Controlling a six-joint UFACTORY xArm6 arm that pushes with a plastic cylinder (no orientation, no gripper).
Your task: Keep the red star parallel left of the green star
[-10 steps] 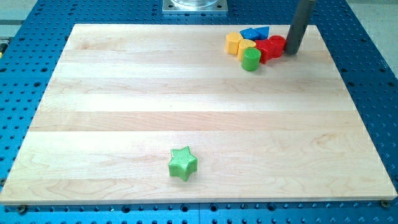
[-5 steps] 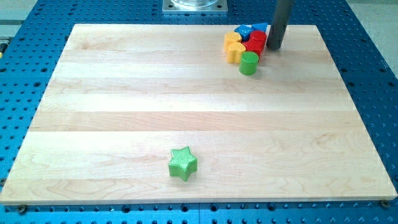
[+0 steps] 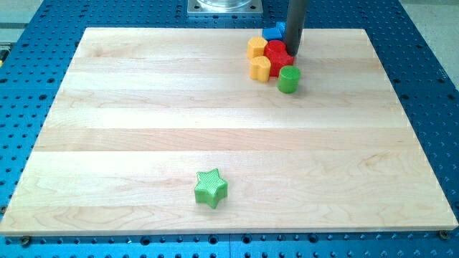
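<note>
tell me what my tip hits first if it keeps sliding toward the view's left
Your tip sits against the right side of the red block cluster, so it would push that first, probably driving it into the two yellow blocks just beyond. The green cylinder lies below that line and looks clear.

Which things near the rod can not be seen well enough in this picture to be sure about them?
- Blue block: camera view, shape hidden behind the rod and red blocks.
- Red blocks: star shape unclear, pieces merge together.
- My tip: contact with the red blocks uncertain.
- Rod's upper part: cut by view's top.
</note>
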